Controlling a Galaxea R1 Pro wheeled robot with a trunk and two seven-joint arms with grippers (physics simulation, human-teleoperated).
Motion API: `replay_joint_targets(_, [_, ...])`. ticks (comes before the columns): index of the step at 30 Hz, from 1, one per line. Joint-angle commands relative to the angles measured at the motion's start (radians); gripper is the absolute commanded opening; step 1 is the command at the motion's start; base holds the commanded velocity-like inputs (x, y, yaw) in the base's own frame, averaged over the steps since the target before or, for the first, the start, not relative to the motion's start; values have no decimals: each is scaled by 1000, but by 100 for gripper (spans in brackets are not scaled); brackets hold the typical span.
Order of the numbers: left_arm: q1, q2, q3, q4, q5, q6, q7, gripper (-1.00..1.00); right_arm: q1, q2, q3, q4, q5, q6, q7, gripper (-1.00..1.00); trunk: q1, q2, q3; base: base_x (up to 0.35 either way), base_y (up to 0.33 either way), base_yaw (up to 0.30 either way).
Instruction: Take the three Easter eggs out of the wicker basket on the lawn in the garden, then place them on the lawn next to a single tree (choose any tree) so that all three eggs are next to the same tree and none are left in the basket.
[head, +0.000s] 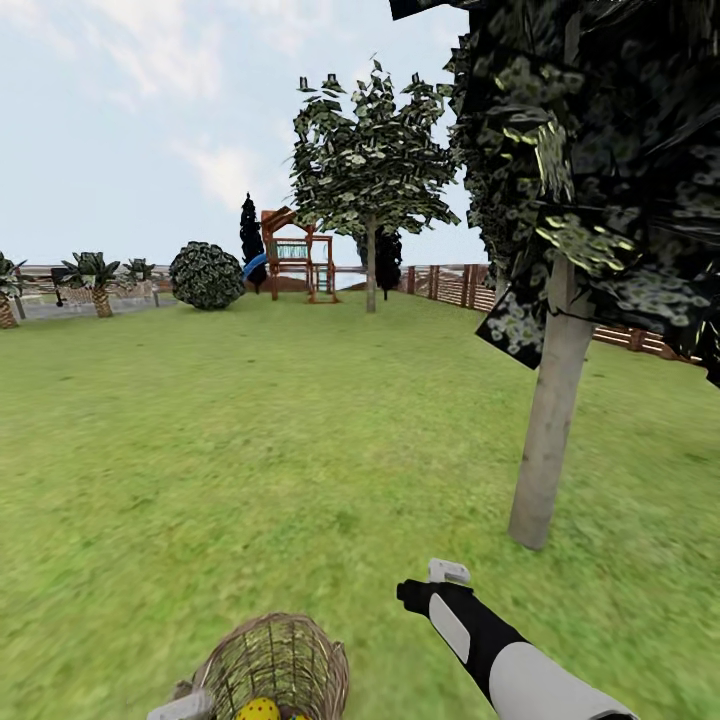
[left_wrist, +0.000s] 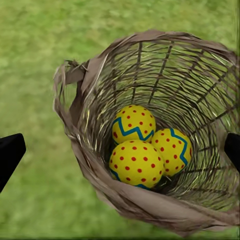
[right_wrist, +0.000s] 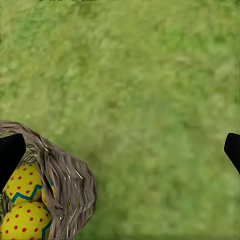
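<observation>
Easter eggs (left_wrist: 142, 147), all three, lie in the wicker basket (head: 272, 665) held above the lawn (head: 250, 450) below you in the head view, the pale-trunked tree (head: 550, 420) ahead right. Left wrist view: your left gripper (left_wrist: 120, 150) is spread wide above them. Right wrist view: your right gripper (right_wrist: 120, 150) gapes wide over grass beside the basket.

Three Easter eggs (left_wrist: 145, 147) lie in the wicker basket (head: 272, 665) held above the lawn (head: 250, 450); the tree (head: 548, 420) stands at two o'clock.
</observation>
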Motion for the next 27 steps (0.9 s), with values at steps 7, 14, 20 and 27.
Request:
replay_joint_targets(7, [-79,-28,-6,73,7,40,3,100,0,0,10,-2,-9,4,-7,100,-27,49,21,0,0,0])
replay_joint_targets(14, [-115,-33,-7,93,9,59,7,100,0,1,10,0,-9,4,20,100,-54,98,46,0,0,-69])
replay_joint_targets(20, [-120,-33,-6,98,7,58,9,100,0,0,9,6,-8,-19,49,100,-77,140,71,0,0,-182])
replay_joint_targets(27, [-121,-33,-6,131,7,56,8,100,0,0,10,10,-9,-36,54,100,-104,189,96,0,0,-61])
